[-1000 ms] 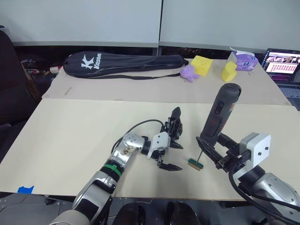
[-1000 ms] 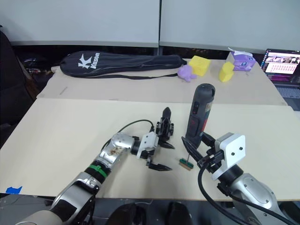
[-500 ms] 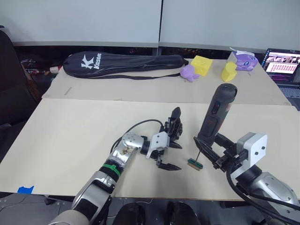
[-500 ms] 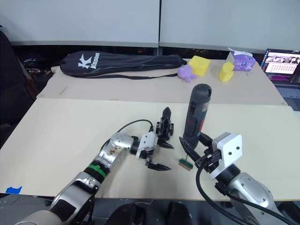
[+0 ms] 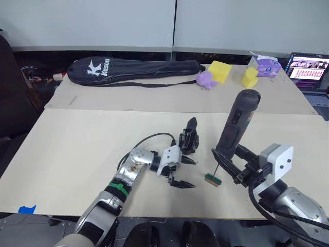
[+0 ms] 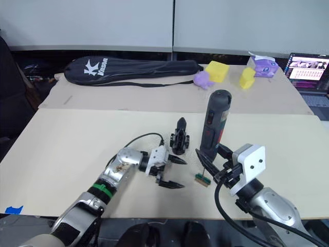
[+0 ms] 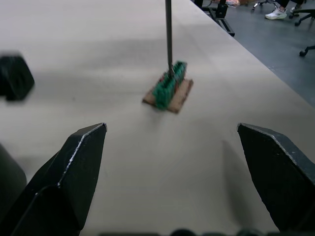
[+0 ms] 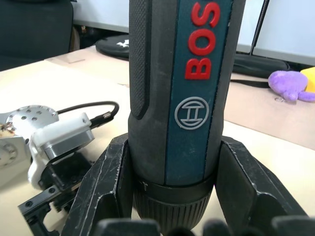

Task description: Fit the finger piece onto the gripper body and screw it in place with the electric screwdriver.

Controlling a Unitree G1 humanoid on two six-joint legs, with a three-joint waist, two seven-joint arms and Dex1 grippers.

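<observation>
Right gripper [image 5: 231,163] clamped on screwdriver [image 5: 234,126]: thick dark cylinder, red lettering, upright, thin bit down on small green block [image 5: 212,180]. Left gripper [image 5: 183,172] spread wide, empty, just beside black blocky gripper body [image 5: 189,140] mid-table [image 5: 77,144], finger piece pointing up.

Light: bright, even, seemingly overhead.
Shadows: soft, beneath the green block [image 7: 168,91].
Focus: blurred beyond that block.

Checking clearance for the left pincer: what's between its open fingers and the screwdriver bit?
Only bare table. In the left wrist view, the left pincer faces the bit of the electric screwdriver, whose tip rests on a small green block.
</observation>
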